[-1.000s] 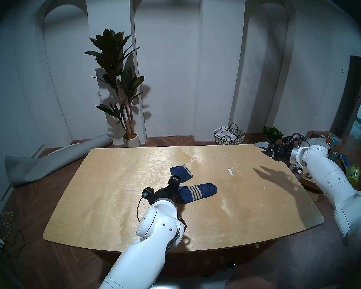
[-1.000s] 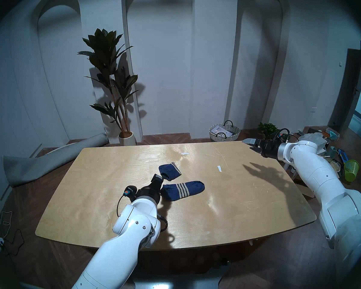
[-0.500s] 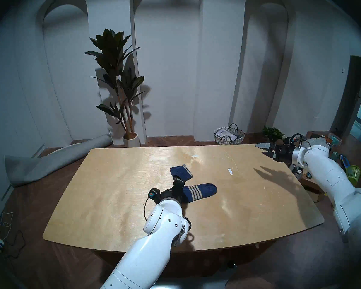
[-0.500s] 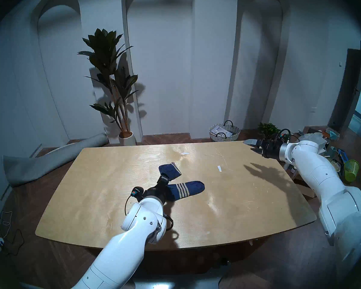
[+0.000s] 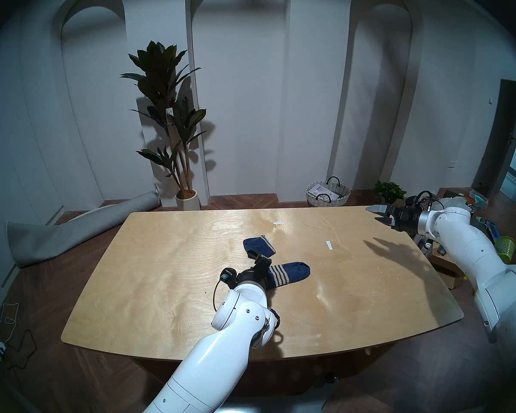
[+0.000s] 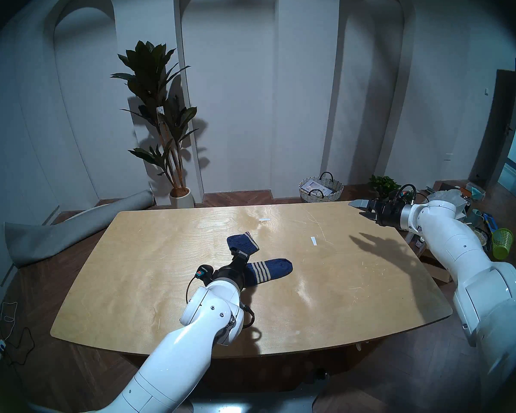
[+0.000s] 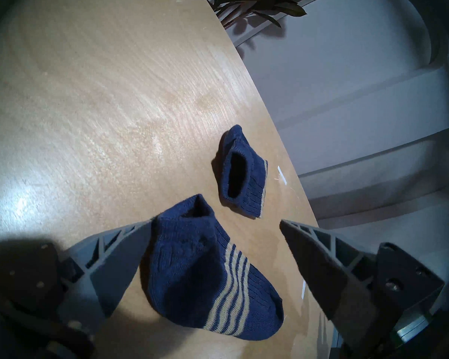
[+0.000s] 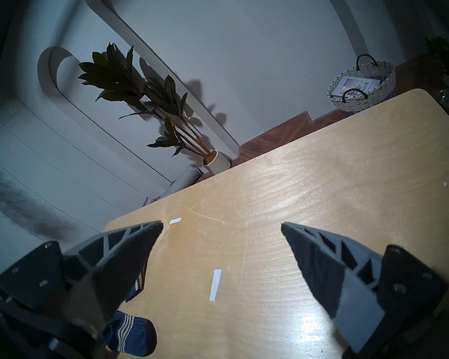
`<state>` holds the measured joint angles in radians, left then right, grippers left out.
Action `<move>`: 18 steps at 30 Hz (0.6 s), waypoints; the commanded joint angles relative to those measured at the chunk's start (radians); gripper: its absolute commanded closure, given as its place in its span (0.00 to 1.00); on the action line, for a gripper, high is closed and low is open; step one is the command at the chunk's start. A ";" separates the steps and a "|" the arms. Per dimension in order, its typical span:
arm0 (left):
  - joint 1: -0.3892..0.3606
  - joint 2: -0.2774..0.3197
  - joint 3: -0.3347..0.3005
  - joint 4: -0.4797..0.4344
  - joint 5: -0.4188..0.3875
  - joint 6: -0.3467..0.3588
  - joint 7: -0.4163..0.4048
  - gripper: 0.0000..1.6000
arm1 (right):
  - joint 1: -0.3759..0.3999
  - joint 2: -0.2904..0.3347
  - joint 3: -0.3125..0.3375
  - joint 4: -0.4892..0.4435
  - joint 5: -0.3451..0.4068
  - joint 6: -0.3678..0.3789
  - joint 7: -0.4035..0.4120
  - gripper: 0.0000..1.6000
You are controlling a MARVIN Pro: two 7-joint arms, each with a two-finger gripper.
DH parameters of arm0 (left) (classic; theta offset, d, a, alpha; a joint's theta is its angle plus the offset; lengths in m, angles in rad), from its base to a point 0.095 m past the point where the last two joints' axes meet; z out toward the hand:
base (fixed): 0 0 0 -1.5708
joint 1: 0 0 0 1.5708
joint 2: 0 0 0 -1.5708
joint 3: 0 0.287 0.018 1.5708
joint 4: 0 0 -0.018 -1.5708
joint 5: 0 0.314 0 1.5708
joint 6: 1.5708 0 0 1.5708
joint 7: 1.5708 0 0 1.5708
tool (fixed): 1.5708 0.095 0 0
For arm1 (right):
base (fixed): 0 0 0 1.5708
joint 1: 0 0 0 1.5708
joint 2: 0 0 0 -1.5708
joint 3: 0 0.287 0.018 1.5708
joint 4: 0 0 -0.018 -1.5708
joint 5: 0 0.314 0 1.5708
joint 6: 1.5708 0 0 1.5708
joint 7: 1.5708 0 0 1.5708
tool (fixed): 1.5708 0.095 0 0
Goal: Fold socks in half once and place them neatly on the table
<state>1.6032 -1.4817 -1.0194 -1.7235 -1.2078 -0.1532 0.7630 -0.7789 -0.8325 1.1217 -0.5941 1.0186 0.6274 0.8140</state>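
Two navy socks with beige stripes lie mid-table (image 5: pixel 161 269). One sock (image 5: pixel 258 246) is folded in half at the far side, seen also in the left wrist view (image 7: pixel 244 177). The other sock (image 5: pixel 291 274) lies flat and full length just nearer. My left gripper (image 5: pixel 261 259) hovers open over this flat sock's cuff end. In the wrist view the flat sock (image 7: pixel 192 273) lies between the spread fingers of the left gripper (image 7: pixel 215 221), nothing gripped. My right gripper (image 5: pixel 377 215) hangs open and empty above the table's far right corner, far from both socks (image 8: pixel 130 332).
Two white tape strips (image 5: pixel 329 245) (image 5: pixel 278 223) lie on the far half of the table. Behind it stand a woven basket (image 5: pixel 328 192), a potted plant (image 5: pixel 173 120) and a rolled grey mat (image 5: pixel 81 227). A green bin (image 5: pixel 505 248) and clutter sit at the right.
My left arm has swung right, carrying its open gripper from beside the folded sock to over the flat sock's cuff. The right arm has barely shifted. Neither sock has moved.
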 commanded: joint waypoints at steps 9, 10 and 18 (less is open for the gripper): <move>-0.055 -0.006 0.000 0.041 0.006 0.023 -0.016 0.49 | 0.052 -0.007 0.007 0.003 -0.005 0.015 0.039 0.00; -0.057 -0.007 -0.001 0.046 0.004 0.027 -0.015 0.60 | 0.053 -0.009 0.007 0.006 -0.006 0.014 0.040 0.00; -0.067 -0.001 -0.001 0.070 0.017 0.041 -0.013 1.00 | 0.061 -0.020 0.006 0.037 -0.012 0.000 0.039 0.00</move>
<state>1.5659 -1.4845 -1.0165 -1.6435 -1.2021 -0.1129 0.7584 -0.7502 -0.8489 1.1226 -0.5735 1.0089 0.6475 0.8451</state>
